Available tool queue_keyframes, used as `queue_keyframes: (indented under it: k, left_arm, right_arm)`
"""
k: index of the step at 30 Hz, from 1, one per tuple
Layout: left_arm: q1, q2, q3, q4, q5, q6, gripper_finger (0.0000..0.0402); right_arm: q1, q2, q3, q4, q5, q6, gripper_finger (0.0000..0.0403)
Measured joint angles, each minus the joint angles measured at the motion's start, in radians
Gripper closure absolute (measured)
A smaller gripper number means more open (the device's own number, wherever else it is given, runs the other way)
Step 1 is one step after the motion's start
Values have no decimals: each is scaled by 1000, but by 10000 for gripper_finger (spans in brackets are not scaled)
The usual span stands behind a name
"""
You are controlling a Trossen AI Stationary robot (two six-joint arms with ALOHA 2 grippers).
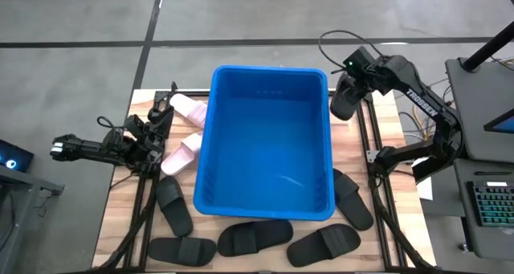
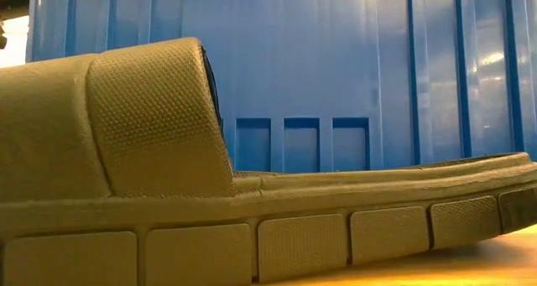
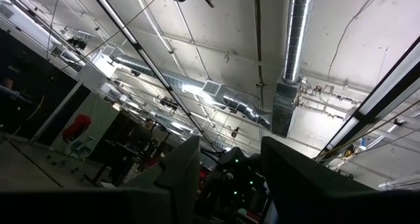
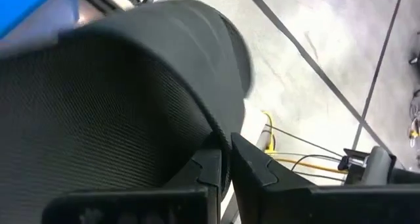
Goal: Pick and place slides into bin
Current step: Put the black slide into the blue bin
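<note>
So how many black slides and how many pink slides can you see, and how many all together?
Black slides: 6. Five lie on the table around the blue bin, for example one in front of it; one more is held in the right tool.
Pink slides: 2
Total: 8

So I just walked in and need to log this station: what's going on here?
The robot is clearing slides off the table into the blue bin. The right gripper is shut on a black slide, held up beside the bin's far right corner, not yet over it. The left gripper sits at the left side by the two pink slides, its camera tilted toward the ceiling. The bin looks empty. Five more black slides lie around the bin's near side.
</note>
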Motion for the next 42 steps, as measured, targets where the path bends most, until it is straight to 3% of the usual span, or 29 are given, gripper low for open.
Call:
queue_keyframes:
  k: [7, 15, 25, 42]
  left_arm:
    - [0, 0, 0, -1, 0, 0, 253]
    - [0, 2, 0, -1, 0, 0, 253]
    - [0, 8, 0, 0, 0, -1, 253]
    - [0, 11, 0, 1, -7, -3, 253]
  right_arm:
    - [58, 0, 53, -3, -13, 72, 390]
    - [230, 1, 129, 29, -23, 159, 391]
    - [481, 13, 120, 320, -23, 147, 391]
    - [537, 230, 128, 398, -30, -14, 391]
